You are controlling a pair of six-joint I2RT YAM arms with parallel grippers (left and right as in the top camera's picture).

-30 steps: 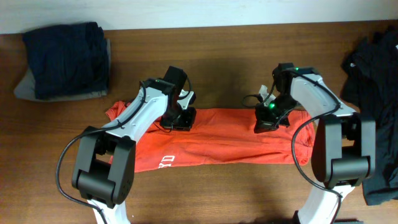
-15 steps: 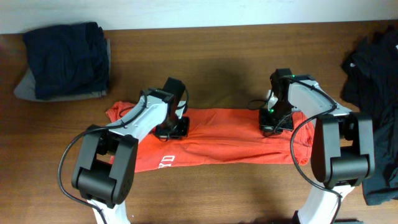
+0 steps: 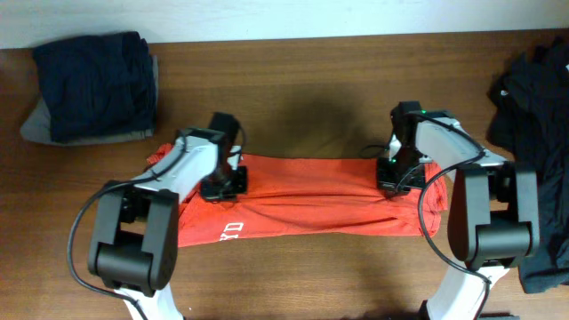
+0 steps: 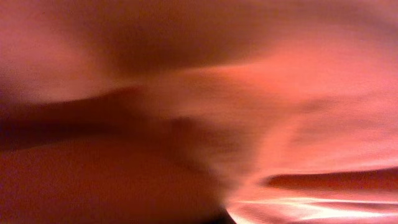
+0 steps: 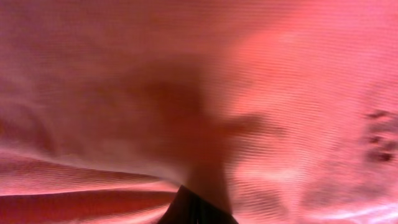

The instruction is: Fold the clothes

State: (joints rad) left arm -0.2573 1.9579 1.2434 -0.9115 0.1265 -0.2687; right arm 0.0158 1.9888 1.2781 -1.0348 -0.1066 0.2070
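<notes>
- Both jaws clench the orange-red T-shirt partway in from its far edge.
- It lies as a long wrinkled band.
- Bare bench shows beyond and in front.

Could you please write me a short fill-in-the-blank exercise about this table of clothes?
The lettering printed on the orange-red T-shirt is ____. The folded navy pile lies on the robot's ____ side. The loose black garments lie at the ____ edge of the table. The left gripper and the right gripper are both ____ on the T-shirt.
Missing words: white; left; right; shut.
</notes>
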